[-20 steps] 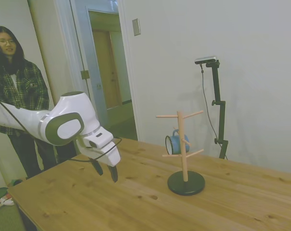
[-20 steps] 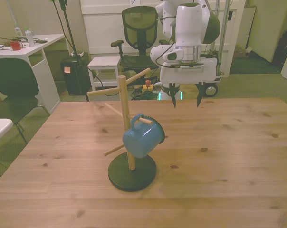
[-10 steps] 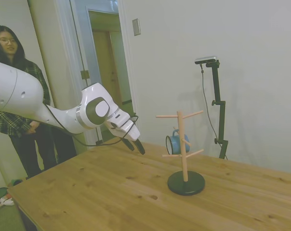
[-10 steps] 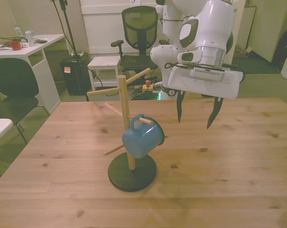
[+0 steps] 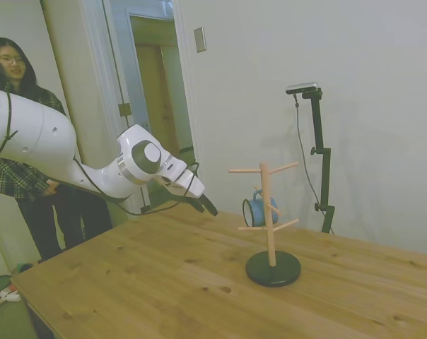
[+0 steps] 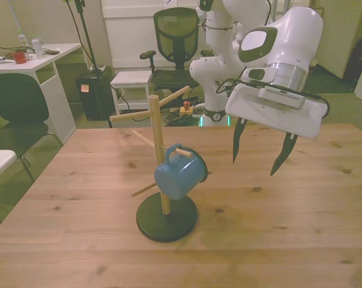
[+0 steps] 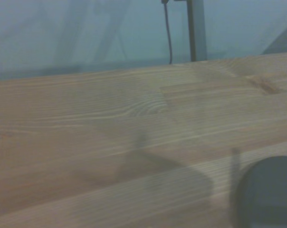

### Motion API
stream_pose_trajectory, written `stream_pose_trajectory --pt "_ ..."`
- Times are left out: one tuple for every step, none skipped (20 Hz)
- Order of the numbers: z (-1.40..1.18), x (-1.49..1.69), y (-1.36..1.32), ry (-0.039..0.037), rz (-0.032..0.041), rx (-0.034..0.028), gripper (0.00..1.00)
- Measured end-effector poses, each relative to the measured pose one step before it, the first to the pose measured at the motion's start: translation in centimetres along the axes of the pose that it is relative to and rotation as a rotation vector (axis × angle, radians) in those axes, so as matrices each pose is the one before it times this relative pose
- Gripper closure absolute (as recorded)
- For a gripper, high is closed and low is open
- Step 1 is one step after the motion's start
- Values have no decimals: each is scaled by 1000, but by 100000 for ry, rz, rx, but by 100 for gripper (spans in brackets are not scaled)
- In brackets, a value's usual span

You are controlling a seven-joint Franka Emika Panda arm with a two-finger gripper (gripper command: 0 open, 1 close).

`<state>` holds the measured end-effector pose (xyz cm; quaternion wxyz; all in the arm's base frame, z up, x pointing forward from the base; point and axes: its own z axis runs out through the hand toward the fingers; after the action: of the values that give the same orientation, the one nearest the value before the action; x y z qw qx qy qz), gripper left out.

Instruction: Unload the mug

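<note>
The two dark fingers stand spread wide apart with nothing between them, and the gripper hangs in the air above the wooden bench, tilted, clear of everything. The side view shows the two fingers overlapping, so the spread of the fingers can be read from the front view alone. The wrist view gives a blurred stretch of bench planks and, at one corner, a dark rounded shape that is probably the stand's base; neither the mug nor the pegs appear in it.

There is one blue mug, hanging by its loop handle from a peg of the one wooden peg stand, which rises from a round black base on the bench. In the front view the mug sits to the left of the fingers and somewhat lower, well apart from them. In the side view the mug hangs on the far side of the stand's post, its pale mouth turned toward the gripper.

One person in a checked shirt stands beyond the bench in the side view only.
</note>
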<state>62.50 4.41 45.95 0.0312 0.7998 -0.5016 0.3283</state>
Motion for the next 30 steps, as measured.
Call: stream_pose_trajectory --pt "383 65 -115 2177 890 150 0" --pt "277 133 -100 2383 1109 459 0" --pt "131 100 -58 2289 857 532 0" --pt "13 62 -34 2794 823 688 0" --pt "-62 -35 -56 2568 770 831 0" --pt "-82 -75 -60 2352 802 819 0" --pt "-33 -73 -19 1985 736 506 0" --pt "15 -27 29 1793 644 240 0" --pt "38 27 44 1758 478 235 0" --pt "72 68 59 1430 643 -142 0" --pt "127 61 80 710 888 -980 0" --pt "162 -41 95 47 276 -1160 0" --pt "531 -458 206 -232 -337 -1869 0" --pt "-10 41 -30 190 -36 5 0" --pt "-26 120 -137 535 -65 125 0" --pt "15 135 -268 778 -143 327 0" --pt "78 54 -289 922 1 382 0" --pt "147 -63 -339 602 275 374 0" --pt "203 -145 -301 827 -44 275 0" --pt "217 -151 -263 1577 -26 208 0" --pt "233 -206 -179 1501 86 44 0" --pt "171 -193 -140 1411 78 205 0" --pt "117 -219 -53 1407 195 -74 0" --pt "24 -175 11 1630 192 -8 0" --pt "-55 -84 3 1754 426 -30 0" --pt "-28 -36 22 1443 454 -187 0" --pt "69 21 89 1337 512 -445 0" --pt "121 61 113 1522 288 -282 0" --pt "192 93 148 1127 461 -241 0" --pt "252 126 179 532 400 -393 0"
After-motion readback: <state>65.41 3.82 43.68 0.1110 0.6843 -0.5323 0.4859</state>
